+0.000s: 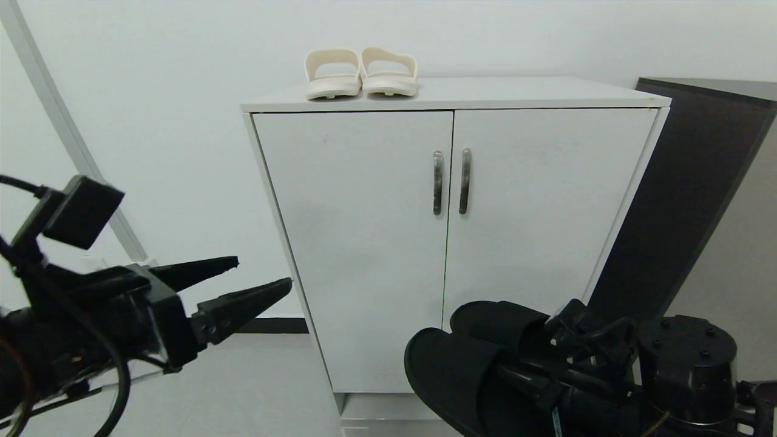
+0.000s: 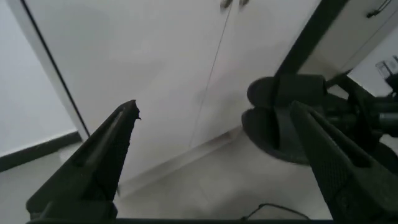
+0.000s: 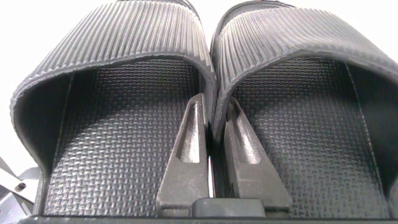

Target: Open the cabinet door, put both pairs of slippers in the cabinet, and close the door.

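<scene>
A white two-door cabinet (image 1: 364, 255) stands against the wall, both doors shut, with two metal handles (image 1: 450, 182) at the middle seam. A cream pair of slippers (image 1: 360, 74) rests on its top. My right gripper (image 3: 212, 124) is shut on the black pair of slippers (image 1: 461, 370), pinching their inner side walls together, held low in front of the right door. The black slippers (image 2: 280, 121) also appear in the left wrist view. My left gripper (image 1: 255, 278) is open and holds nothing, to the left of the cabinet, level with its lower half.
A dark panel (image 1: 692, 200) leans beside the cabinet's right side. A grey metal bar (image 1: 67, 133) slants along the wall at left. Bare floor (image 1: 255, 388) lies in front of the cabinet's left side.
</scene>
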You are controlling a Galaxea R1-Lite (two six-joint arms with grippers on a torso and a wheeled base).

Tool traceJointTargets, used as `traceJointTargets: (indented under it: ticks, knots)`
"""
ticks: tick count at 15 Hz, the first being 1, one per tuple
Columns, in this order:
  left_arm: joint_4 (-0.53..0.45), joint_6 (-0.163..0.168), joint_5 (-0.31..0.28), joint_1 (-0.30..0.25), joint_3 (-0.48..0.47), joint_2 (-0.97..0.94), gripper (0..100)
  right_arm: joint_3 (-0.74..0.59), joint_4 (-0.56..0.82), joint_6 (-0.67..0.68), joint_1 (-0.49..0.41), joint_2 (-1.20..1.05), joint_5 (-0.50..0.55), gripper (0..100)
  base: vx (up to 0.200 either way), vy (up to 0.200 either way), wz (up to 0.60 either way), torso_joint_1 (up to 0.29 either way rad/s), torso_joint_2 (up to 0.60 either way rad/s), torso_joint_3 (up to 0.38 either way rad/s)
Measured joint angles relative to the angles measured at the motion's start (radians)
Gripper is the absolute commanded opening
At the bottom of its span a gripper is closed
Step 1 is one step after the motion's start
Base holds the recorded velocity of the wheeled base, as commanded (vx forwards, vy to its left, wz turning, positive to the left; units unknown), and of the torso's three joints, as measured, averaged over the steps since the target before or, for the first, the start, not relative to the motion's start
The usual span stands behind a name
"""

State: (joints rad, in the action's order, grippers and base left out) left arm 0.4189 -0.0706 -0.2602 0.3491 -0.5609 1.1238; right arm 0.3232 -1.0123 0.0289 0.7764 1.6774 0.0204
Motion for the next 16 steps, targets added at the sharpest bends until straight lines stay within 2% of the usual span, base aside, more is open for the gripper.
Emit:
traceJointTargets:
  ticks: [2,4,6,9,11,12,16]
  knots:
    - [0.023,-0.015,-0.006,0.049,-0.062,0.073,100,0.000,0.000,0.001,-0.001,0.000,0.000,0,0.000,0.000,0.00,0.000,0.00,0.000]
    - [0.087,-0.080,-0.037,0.104,-0.124,0.155,100,0.000,0.000,0.000,0.000,0.000,0.000,0,0.000,0.000,0.00,0.000,0.00,0.000]
    - [0.124,-0.119,-0.051,0.144,-0.184,0.234,100,0.000,0.000,0.001,-0.001,0.000,0.000,0,0.000,0.000,0.00,0.000,0.00,0.000]
    - [0.141,-0.133,-0.068,0.197,-0.291,0.364,100,0.000,0.000,0.001,-0.001,0.000,0.000,0,0.000,0.000,0.00,0.000,0.00,0.000]
    - [0.144,-0.140,-0.106,0.225,-0.346,0.428,100,0.001,0.000,0.002,0.000,0.000,0.000,0,0.000,0.000,0.00,0.000,0.00,0.000]
    - [0.143,-0.154,-0.125,0.230,-0.376,0.456,100,0.000,0.000,0.002,-0.001,0.001,0.001,0,0.000,0.000,0.00,0.000,0.00,0.000]
    - [0.141,-0.256,-0.233,0.249,-0.567,0.588,100,-0.002,0.000,0.001,-0.001,0.001,0.000,0,0.000,0.000,0.00,0.000,0.00,0.000]
